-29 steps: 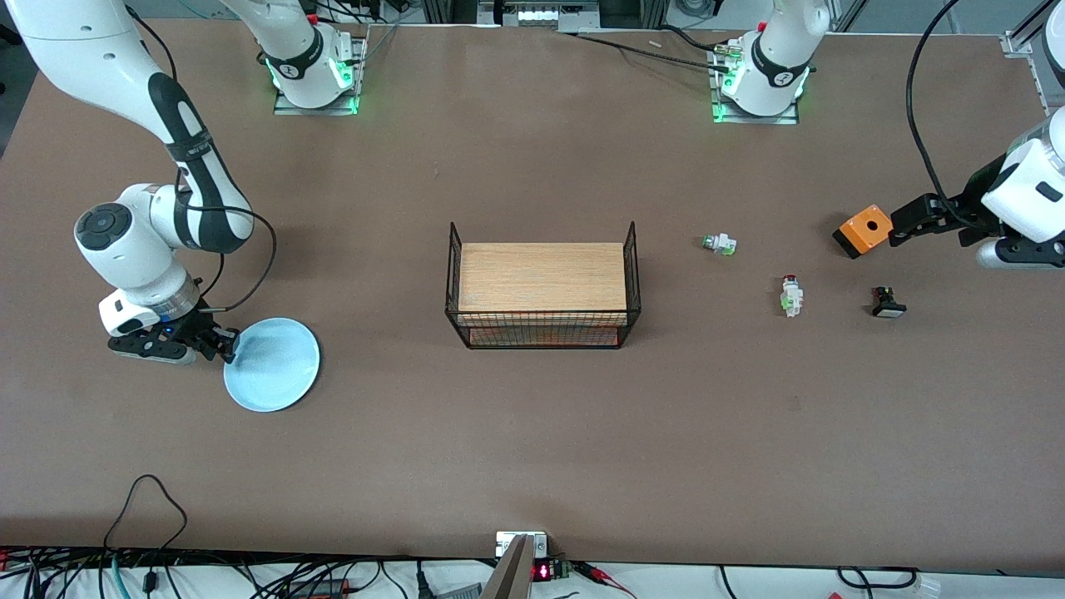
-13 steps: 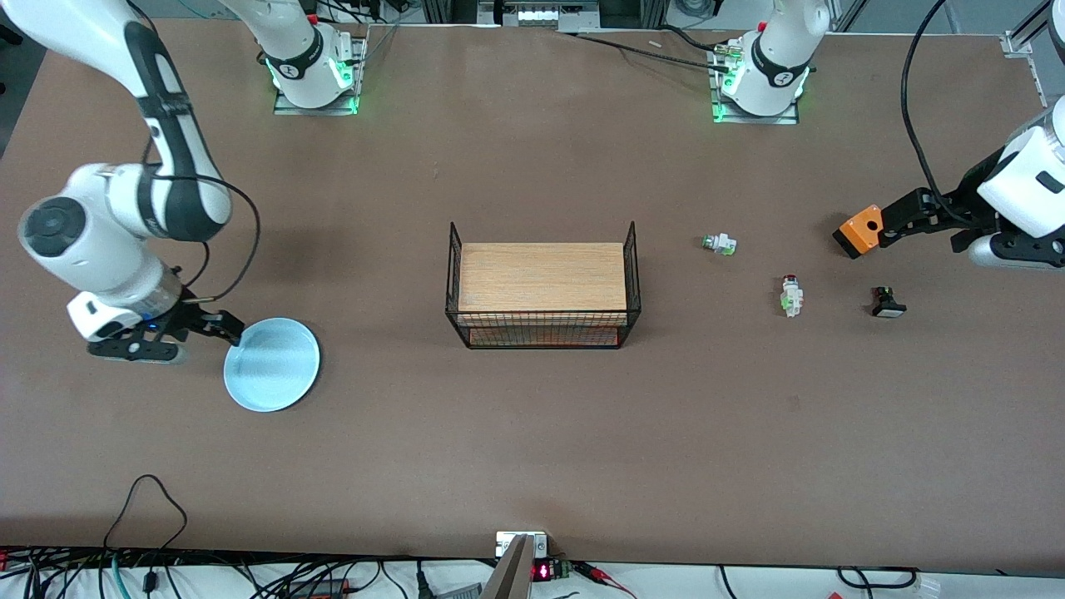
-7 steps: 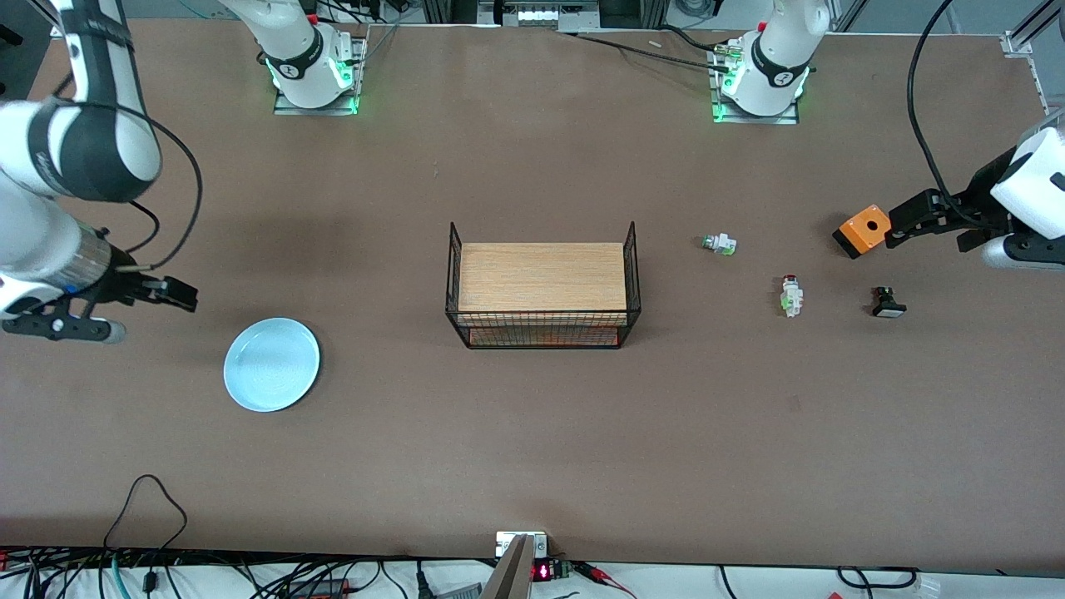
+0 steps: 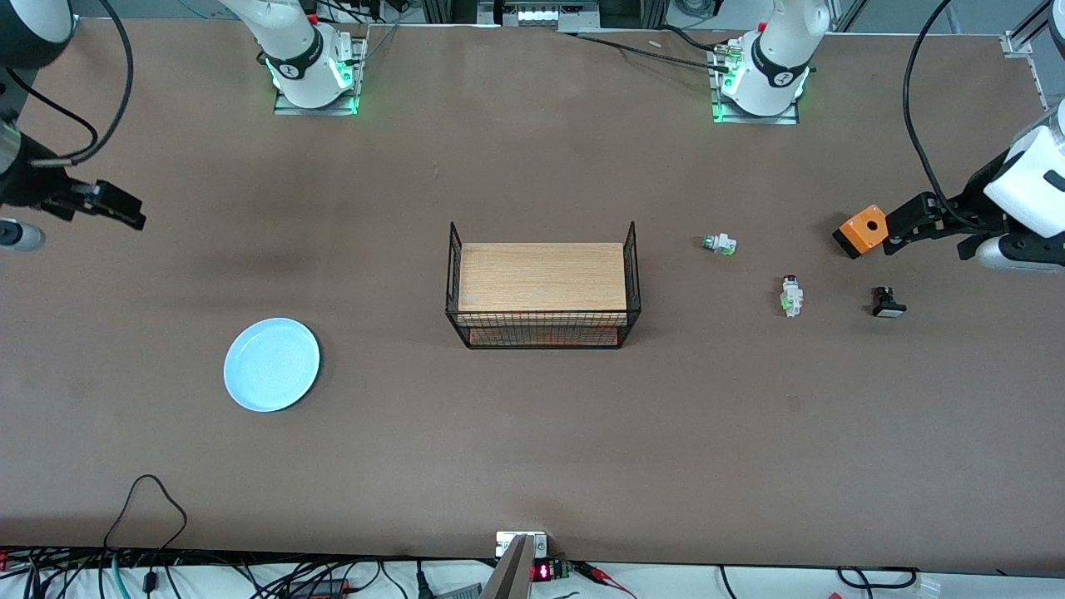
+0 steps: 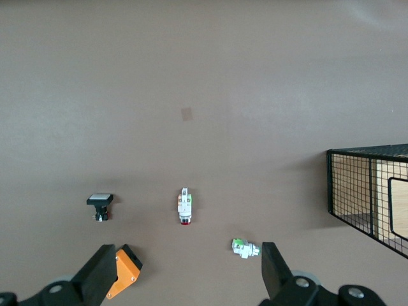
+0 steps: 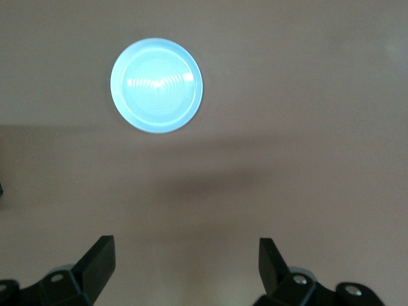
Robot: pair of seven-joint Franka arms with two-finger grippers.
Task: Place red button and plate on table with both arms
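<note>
Resting flat on the brown surface [image 4: 532, 449], the light blue plate [image 4: 271, 364] sits in the lower left of the front view. The red button [image 4: 790, 295] lies at the right of that view, between a green-capped switch [image 4: 719, 244] and a black switch [image 4: 888, 303]. A wire basket [image 4: 542, 285] stands at centre. The right end effector [image 4: 112, 208], jaws spread and empty, hangs at the upper left edge. The left end effector [image 4: 907, 223], also spread and empty, hovers at the right edge beside an orange box [image 4: 863, 230].
</note>
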